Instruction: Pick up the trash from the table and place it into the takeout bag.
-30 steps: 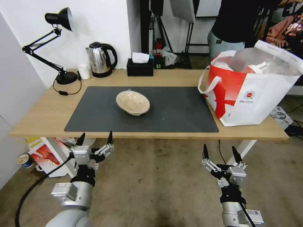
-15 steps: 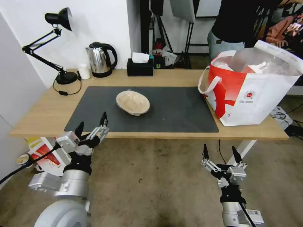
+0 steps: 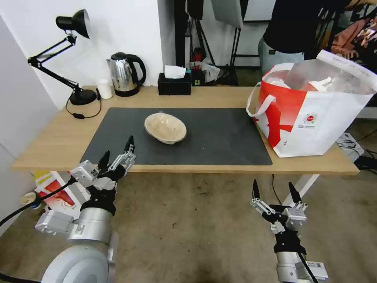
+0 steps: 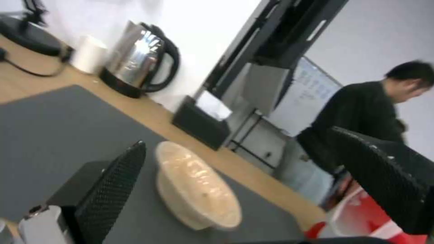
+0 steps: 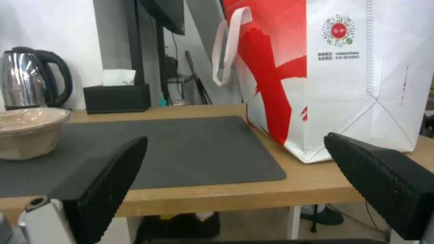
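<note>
On the table (image 3: pixel 220 98), takeout bag (image 3: pixel 314 122) print unreadable; both claws spread wide, empty.

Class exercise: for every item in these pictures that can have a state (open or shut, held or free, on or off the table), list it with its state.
beige paper bowl: free, tilted on the mat.
takeout bag: upright on the table, top open, holding things.
left gripper: open, empty, at the table's front edge.
right gripper: open, empty, below the table edge.
tissue box: tissue poking out.

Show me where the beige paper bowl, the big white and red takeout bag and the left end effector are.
Beige shallow paper bowl (image 3: pixel 165 127): head view, inside of the bowl.
Large white takeout bag with red side panel (image 3: pixel 314 125): head view, white front panel.
Left end effector (image 3: pixel 117 150): head view, midway between its open fingertips.
</note>
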Tool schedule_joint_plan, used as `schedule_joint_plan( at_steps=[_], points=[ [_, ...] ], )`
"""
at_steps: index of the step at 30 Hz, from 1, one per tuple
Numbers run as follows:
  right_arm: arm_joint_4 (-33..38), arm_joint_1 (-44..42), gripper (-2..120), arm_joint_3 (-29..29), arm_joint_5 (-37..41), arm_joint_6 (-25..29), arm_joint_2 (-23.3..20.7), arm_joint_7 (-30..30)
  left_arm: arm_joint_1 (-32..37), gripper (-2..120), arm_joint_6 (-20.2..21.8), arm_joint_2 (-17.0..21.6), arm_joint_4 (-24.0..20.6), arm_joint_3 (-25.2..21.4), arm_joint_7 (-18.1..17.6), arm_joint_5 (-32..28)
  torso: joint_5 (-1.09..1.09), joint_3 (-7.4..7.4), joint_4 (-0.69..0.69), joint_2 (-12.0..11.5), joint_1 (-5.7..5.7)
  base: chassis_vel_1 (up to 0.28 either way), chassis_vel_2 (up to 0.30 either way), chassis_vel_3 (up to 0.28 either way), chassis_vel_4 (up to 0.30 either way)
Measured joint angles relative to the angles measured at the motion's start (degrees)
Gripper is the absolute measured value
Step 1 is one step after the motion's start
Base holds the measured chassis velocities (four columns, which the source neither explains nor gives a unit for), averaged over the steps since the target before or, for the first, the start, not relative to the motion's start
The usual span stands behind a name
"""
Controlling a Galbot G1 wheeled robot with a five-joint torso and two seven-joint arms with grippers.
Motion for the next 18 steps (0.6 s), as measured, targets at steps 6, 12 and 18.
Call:
schedule_joint_plan(
  at_steps=[6, 12, 18],
  points=[
    [0.00, 0.00, 100, 0.00, 0.00, 0.00, 0.00, 0.00, -3.13, 100, 0.45, 3.71, 0.11, -0.94, -0.58, -8.78, 0.00, 0.00, 0.00, 0.00, 0.00, 0.000, 0.000, 0.000, 0.000],
    [0.00, 0.00, 100, 0.00, 0.00, 0.00, 0.00, 0.00, -4.95, 100, 0.85, 5.23, 0.34, -1.24, -1.43, -13.06, 0.01, 0.00, 0.02, 0.00, 0.00, 0.000, 0.000, 0.000, 0.000],
    [0.00, 0.00, 100, 0.00, 0.00, 0.00, 0.00, 0.00, -9.30, 100, 2.12, 7.65, 1.64, -1.77, -4.22, -22.57, 0.00, 0.00, 0.00, 0.00, 0.00, 0.000, 0.000, 0.000, 0.000]
  ],
)
